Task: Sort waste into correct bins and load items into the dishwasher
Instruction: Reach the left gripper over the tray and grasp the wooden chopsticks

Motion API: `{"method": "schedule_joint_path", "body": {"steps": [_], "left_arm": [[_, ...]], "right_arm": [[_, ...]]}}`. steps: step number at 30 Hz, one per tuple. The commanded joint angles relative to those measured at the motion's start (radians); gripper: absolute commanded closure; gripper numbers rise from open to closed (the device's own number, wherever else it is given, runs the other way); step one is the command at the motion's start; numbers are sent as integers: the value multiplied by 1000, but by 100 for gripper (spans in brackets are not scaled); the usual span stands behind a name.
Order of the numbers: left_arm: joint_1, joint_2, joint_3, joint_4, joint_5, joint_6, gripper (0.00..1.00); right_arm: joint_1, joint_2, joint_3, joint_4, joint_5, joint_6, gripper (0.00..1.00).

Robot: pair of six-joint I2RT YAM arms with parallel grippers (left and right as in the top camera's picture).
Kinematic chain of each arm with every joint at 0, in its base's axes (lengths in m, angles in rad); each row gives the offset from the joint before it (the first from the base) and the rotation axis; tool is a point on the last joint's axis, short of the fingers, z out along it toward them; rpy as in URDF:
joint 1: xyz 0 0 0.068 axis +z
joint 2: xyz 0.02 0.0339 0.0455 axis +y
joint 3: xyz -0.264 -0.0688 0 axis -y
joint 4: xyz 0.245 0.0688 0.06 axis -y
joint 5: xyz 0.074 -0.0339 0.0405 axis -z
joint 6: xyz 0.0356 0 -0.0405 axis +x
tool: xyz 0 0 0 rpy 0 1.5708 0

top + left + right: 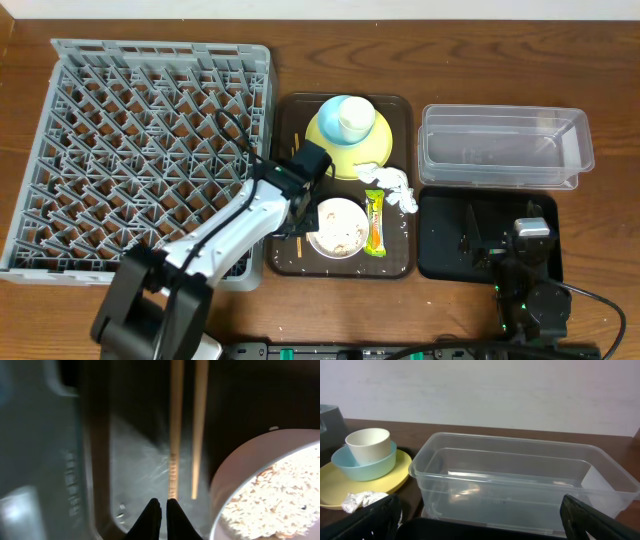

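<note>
Your left gripper (161, 505) sits low in the dark brown serving tray (395, 262), in the strip between the tray's left wall and the small white bowl (245, 472) of rice-like crumbs. Its jaws are pressed together, with the tips right at the near end of the pair of thin wooden chopsticks (176, 435). The sticks lie side by side, pointing away from the wrist. The wrist view is too blurred to say whether that end is actually pinched.

Lift slowly and watch whether a stick comes up. If neither does, open, advance along the sticks and close across both at once. Keep the wrist off the bowl rim so no crumbs spill. The sticks then go left to the large grey lattice dish rack (150, 140).

Your right gripper (480, 527) rests spread wide over the shallow black tray (445, 245), facing the clear rectangular plastic tub (520, 485) and holding nothing.
</note>
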Motion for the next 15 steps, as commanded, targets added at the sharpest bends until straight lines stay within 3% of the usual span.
{"method": "schedule_joint_path", "body": {"steps": [1, 15], "left_arm": [[-3, 32, -9, 16, 70, -4, 92], [-82, 45, -9, 142, 269, 45, 92]], "right_arm": [[-15, -5, -1, -4, -8, 14, 1], [-15, -5, -1, -4, -8, 14, 1]]}}
